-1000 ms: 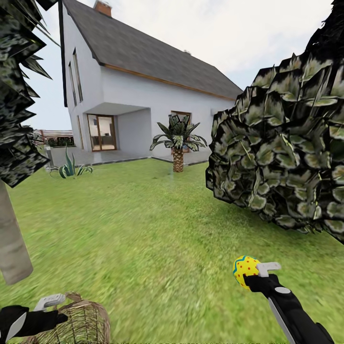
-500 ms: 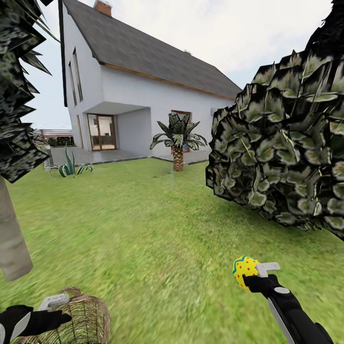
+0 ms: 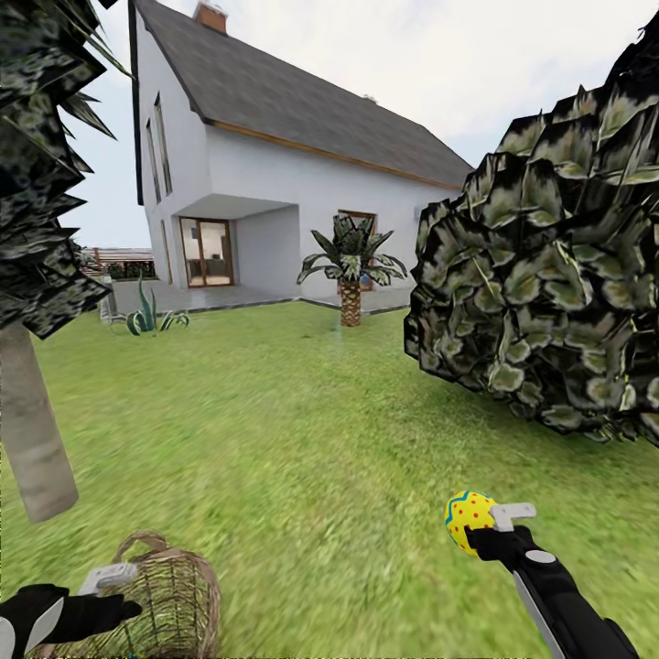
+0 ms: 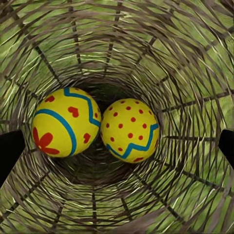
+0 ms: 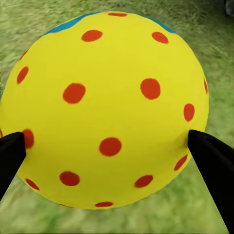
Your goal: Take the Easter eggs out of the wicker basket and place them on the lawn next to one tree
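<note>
**One egg in right gripper, two in basket, robot on lawn**

Right gripper (image 3: 483, 526) is closed on a dotted egg (image 3: 469, 520), held above the lawn (image 3: 302, 439) low and right in the head view. In the right wrist view this dotted egg (image 5: 105, 109) sits between the two black fingertips (image 5: 9, 156), which press its sides. Its rounded end faces the wrist camera, so its long axis runs roughly along the fingers. Yellow with red dots, blue band at the far edge.

The wicker basket (image 3: 169, 599) stands on the grass low and left, loop handle at the rim, leaning a little. Left gripper (image 3: 110, 586) is at the basket's rim. In the left wrist view the black fingertips (image 4: 9, 151) are wide apart, nothing between them, looking down the basket (image 4: 117, 44).

On the basket bottom lie two eggs, touching side by side. The flower egg (image 4: 66, 122) is yellow with blue curved lines, red flower and hearts. The zigzag egg (image 4: 130, 129) is yellow with red dots and a blue zigzag band. Long axes cannot be told.

A tree (image 3: 37, 439) with a pale trunk stands just beyond the basket on the left. A big dark leaf clump (image 3: 549, 275) is at right. The white house (image 3: 275, 183) and a short palm (image 3: 351, 265) are far behind.
</note>
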Tool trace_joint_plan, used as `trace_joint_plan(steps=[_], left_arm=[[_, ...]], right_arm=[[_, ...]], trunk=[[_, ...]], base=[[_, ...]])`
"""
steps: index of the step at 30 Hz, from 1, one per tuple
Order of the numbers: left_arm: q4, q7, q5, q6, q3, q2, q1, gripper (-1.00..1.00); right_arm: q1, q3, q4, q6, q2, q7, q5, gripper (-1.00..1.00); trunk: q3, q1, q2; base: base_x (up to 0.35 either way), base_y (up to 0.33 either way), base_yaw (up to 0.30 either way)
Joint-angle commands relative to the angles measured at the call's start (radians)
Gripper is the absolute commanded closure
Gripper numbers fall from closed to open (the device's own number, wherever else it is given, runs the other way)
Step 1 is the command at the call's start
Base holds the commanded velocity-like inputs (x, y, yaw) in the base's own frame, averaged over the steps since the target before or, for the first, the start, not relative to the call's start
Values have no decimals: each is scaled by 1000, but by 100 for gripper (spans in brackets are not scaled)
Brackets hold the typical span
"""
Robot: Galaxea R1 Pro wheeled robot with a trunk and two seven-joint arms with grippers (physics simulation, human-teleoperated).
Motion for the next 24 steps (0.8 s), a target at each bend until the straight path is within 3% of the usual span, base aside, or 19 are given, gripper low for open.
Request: trace_joint_plan(steps=[1,7,15,21,24], left_arm=[[0,-3,-6,6,9,-1,-1,-100],[-1,-4,-5,5,9,-3,-1,-100],[-1,-4,-6,6,8,-26,-1,-100],[-1,-6,-5,5,9,-26,-1,-100],[-1,-6,-5,5,10,-26,-1,-100]], right_arm=[[0,0,-2,6,0,2,1,100],[0,1,-1,9,0,2,1,100],[0,2,1,9,1,3,1,100],[0,10,7,6,6,1,4,100],[0,11,10,6,27,0,5,100]], trunk=[[-4,4,-8],[-8,8,-15],[-8,8,-15],[-8,8,-15],[-8,8,-15]], base=[[0,0,21],[15,-10,3],[225,-197,12],[27,-28,261],[1,-1,295]])
